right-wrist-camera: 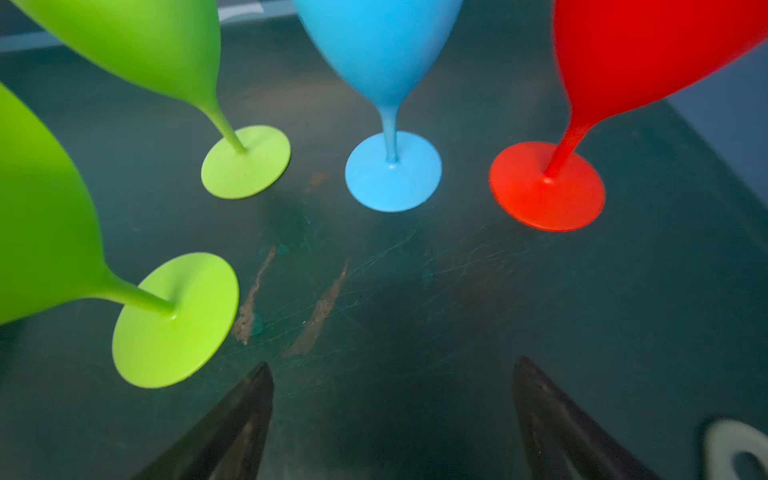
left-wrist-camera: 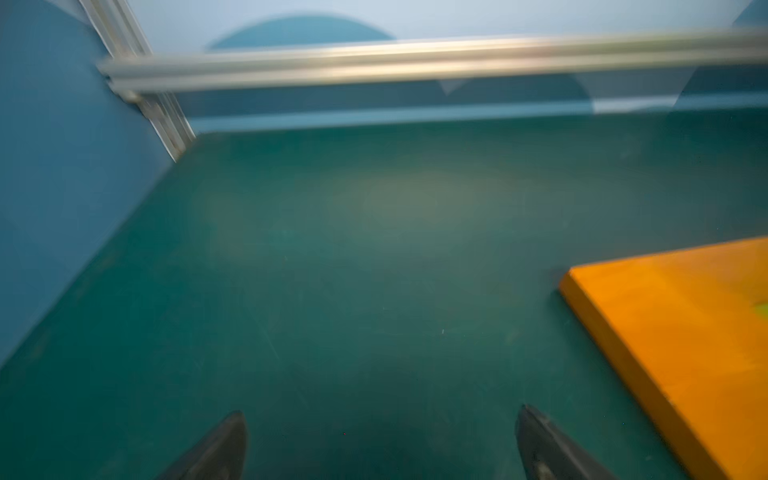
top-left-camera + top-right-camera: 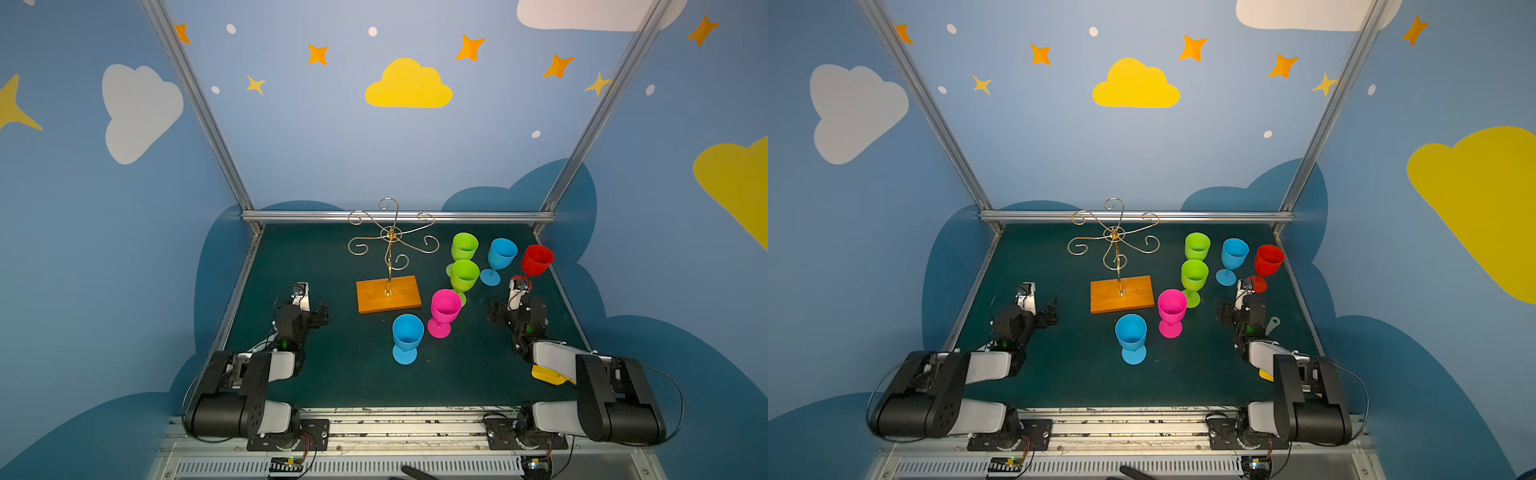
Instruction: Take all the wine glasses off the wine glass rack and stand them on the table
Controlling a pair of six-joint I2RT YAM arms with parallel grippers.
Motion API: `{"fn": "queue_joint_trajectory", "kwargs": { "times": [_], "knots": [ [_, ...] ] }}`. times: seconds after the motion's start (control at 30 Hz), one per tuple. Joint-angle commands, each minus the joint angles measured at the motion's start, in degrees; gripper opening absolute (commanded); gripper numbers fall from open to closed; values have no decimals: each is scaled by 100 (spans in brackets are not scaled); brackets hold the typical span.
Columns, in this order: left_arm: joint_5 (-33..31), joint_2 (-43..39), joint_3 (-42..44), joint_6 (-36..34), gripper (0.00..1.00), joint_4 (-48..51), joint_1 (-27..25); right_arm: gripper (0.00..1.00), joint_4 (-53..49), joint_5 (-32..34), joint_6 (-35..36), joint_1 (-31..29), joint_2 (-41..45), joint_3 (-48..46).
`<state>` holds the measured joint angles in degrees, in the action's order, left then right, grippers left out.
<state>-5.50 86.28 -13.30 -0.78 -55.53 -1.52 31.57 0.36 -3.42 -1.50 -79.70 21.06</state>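
Your left gripper (image 2: 382,411) and right gripper (image 1: 392,362) are both wide open, empty. Around you are blue walls (image 3: 311,145) with clouds and stars, then the dark green, scratched desk (image 3: 332,374). On it the wine glass rack (image 3: 374,297) stands mid-back, six coloured wine glasses (image 3: 445,305) upright right of it.

Blue cloud-and-star walls (image 3: 311,145), green tabletop (image 3: 353,374)

Blur softens the left wrist view, where the wine glass rack (image 2: 681,345) shows only a corner of its wooden base, cut by the frame edge. In both top views the right arm (image 3: 557,357) hides most of a yellow object (image 3: 546,374).
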Motion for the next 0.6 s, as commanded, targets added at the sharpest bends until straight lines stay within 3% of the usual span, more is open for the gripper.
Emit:
{"fn": "queue_joint_trajectory", "kwargs": {
  "times": [0.0, 0.13, 0.57],
  "knots": [
    [234, 323, -146, -224, 99, -886, -39, 89, 224, -149, 187, -147, -4, 259],
    [-232, -38, -649, -43, 99, 602, -24, 88, 75, 551, 228, -448, -103, 406],
    [-762, 128, -966, 306, 99, 986, 39, 88, -180, 634, 66, -369, -184, 590]
  ]
}}
